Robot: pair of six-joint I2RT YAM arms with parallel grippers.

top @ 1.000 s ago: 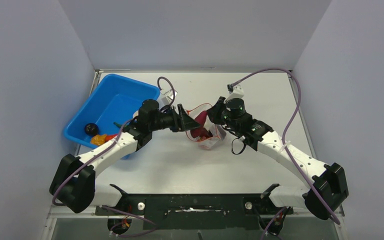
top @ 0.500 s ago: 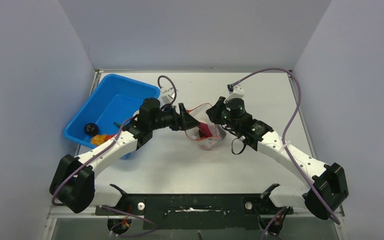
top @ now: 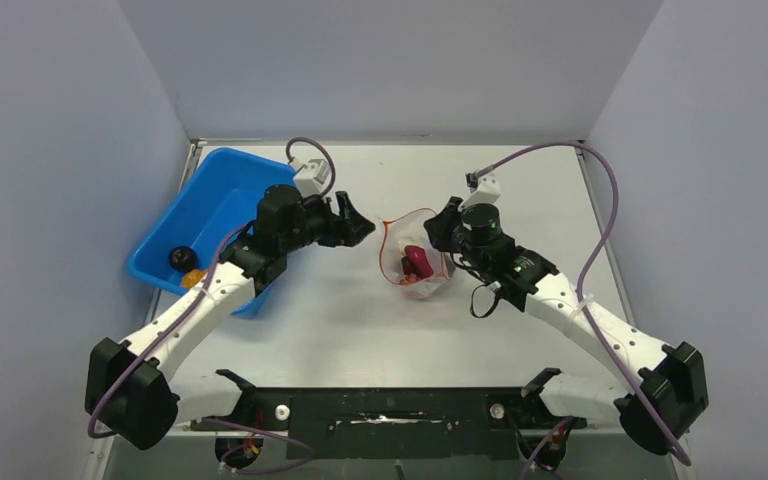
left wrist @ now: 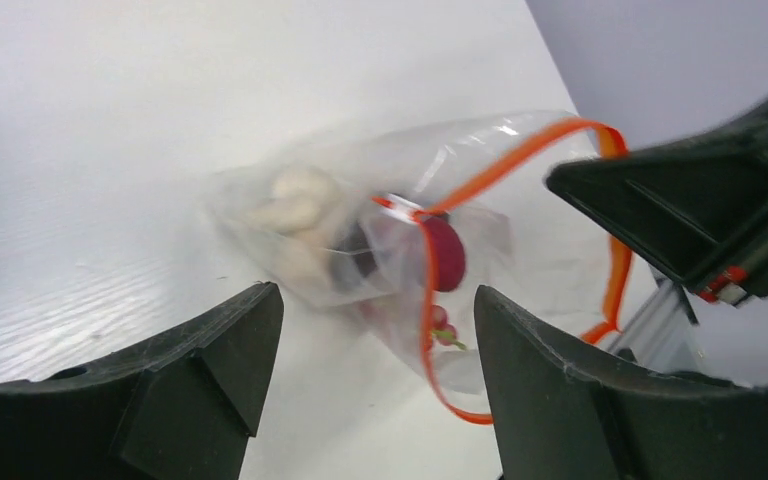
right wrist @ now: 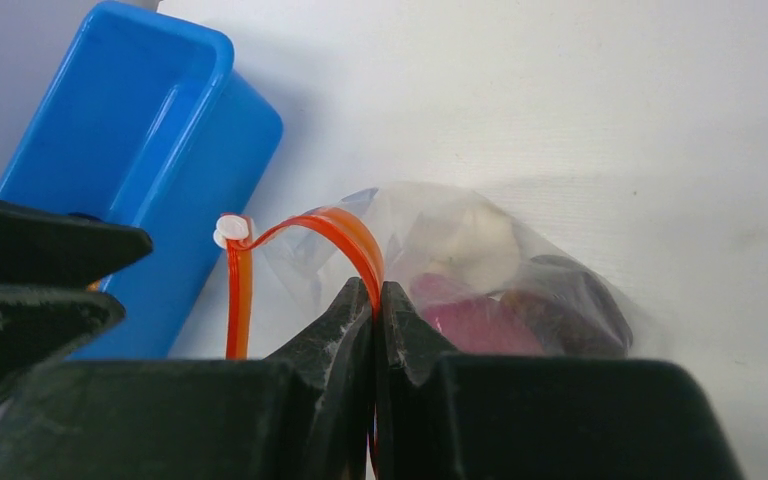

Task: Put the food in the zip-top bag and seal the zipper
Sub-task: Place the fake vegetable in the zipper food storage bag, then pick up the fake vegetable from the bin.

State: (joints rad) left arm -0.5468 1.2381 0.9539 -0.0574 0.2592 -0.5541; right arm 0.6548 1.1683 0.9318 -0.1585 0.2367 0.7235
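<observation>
White table point(top: 360, 330) surface lies open around the mid-table zip-top bag point(top: 396, 262) — right gripper point(right wrist: 375, 295) clamped on its zipper point(right wrist: 345, 228), left gripper point(top: 357, 217) spread, holding nothing, between bag and blue bin point(top: 210, 205) — food point(left wrist: 445, 250) inside blurred, partly hidden.

Your top view looks down on the whole desk point(top: 360, 330) from above its near edge. Both wrist views sit low and close, facing each other; all three share the zip-top bag point(top: 415, 262).
</observation>
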